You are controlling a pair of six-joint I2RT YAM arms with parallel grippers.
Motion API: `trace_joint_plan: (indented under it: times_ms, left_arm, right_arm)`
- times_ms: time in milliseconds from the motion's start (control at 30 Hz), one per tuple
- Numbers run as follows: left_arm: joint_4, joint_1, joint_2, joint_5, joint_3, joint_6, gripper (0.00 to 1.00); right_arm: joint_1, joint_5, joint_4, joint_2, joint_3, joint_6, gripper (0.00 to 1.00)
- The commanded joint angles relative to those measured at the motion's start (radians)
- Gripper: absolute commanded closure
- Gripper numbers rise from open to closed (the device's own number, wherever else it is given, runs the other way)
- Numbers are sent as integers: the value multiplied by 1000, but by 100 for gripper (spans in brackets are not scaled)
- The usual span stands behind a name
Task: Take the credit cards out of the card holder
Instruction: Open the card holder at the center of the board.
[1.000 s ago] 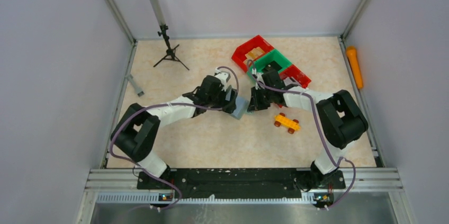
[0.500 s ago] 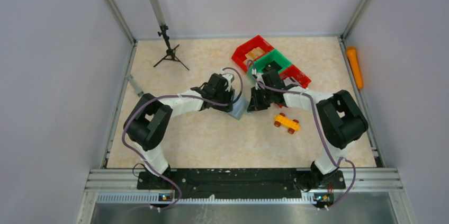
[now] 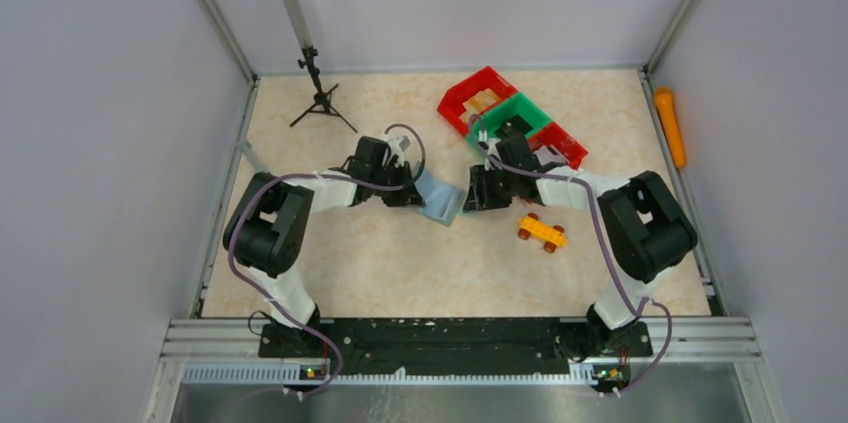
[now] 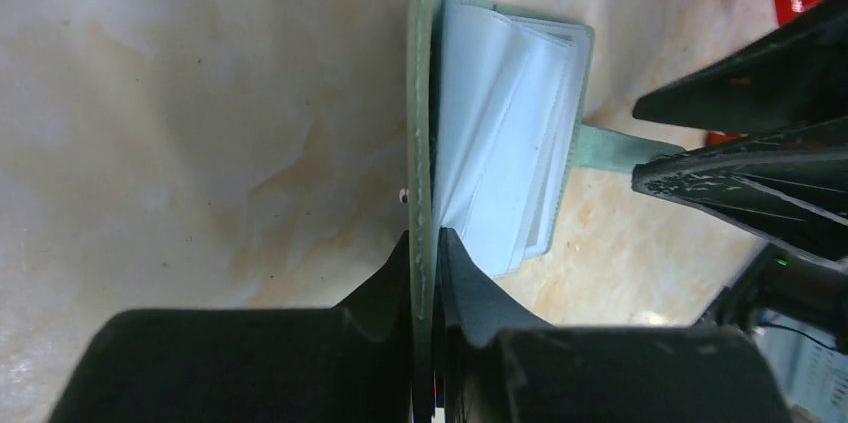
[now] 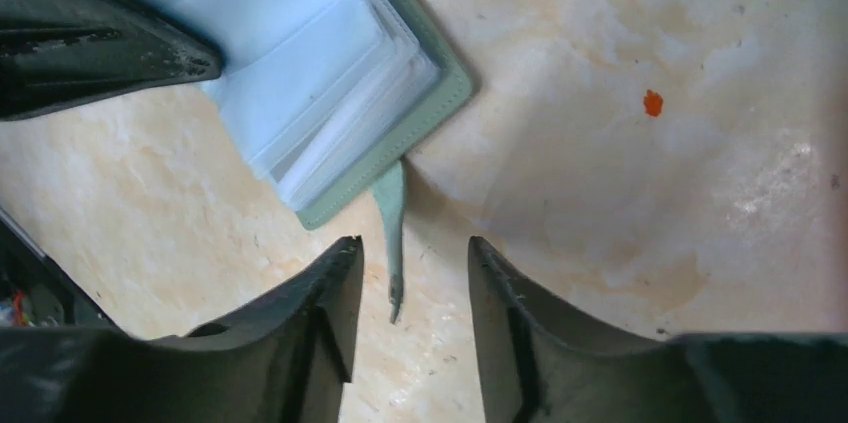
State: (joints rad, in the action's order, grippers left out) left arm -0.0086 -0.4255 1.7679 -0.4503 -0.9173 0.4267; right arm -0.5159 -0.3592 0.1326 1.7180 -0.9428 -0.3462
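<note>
Card holder [image 3: 440, 203] lies mid-worktop [image 3: 400, 273], between the two arms, and it is open. The left gripper [image 4: 424, 243] has its jaws closed tight on the edge of one grey-green cover [image 4: 421, 93], which stands on edge in the left wrist view. The other half lies flat, with pale clear sleeves [image 4: 500, 133] fanned out from the spine.

The right gripper [image 5: 412, 243] sits just beside the holder's far edge with its jaws apart. The small tab [image 5: 390, 213] points into the gap between them and touches neither side, so we read this gripper as holding nothing.

Progress, as we judge it: the holder is opened and pinned by one cover, so access to the sleeves is gained. We see no credit cards in any view. The sleeves look uniformly pale, and we cannot tell which of them is loaded. No card lies on the worktop either.

Left to do: find the loaded sleeves, draw each card out, and set it down. Extraction proper is not yet begun.

The yellow toy car [image 3: 541, 231] and the red and green bins [image 3: 505, 113] are close by the right gripper.
</note>
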Motion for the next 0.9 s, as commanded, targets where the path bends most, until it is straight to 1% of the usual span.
trace_joint_plan:
  times_ms: [0, 33, 100, 167, 200, 367, 567, 767, 867]
  left_arm:
    - [193, 42, -55, -248, 73, 117, 91]
    - [241, 51, -62, -282, 93, 148, 91]
    - [341, 71, -78, -343, 136, 210, 91]
    - [452, 94, -91, -393, 179, 277, 91]
    - [513, 105, -95, -415, 199, 312, 91]
    - [831, 139, -98, -504, 278, 492, 94]
    - [1211, 182, -88, -536, 376, 708, 94]
    - [1488, 184, -42, -550, 405, 875, 92]
    - [1556, 183, -10, -557, 404, 927, 93]
  right_arm:
    - [9, -2, -86, -71, 39, -35, 43]
    - [11, -15, -108, -79, 51, -47, 34]
    - [18, -43, -173, -92, 78, -79, 21]
    - [24, -75, -232, -94, 102, -116, 12]
    - [26, -99, -259, -90, 111, -137, 11]
    - [28, -185, -406, -71, 152, -220, 8]
    - [28, -238, -534, -104, 197, -262, 7]
    - [28, -315, -766, -165, 278, -334, 6]
    - [28, -355, -856, -194, 312, -357, 7]
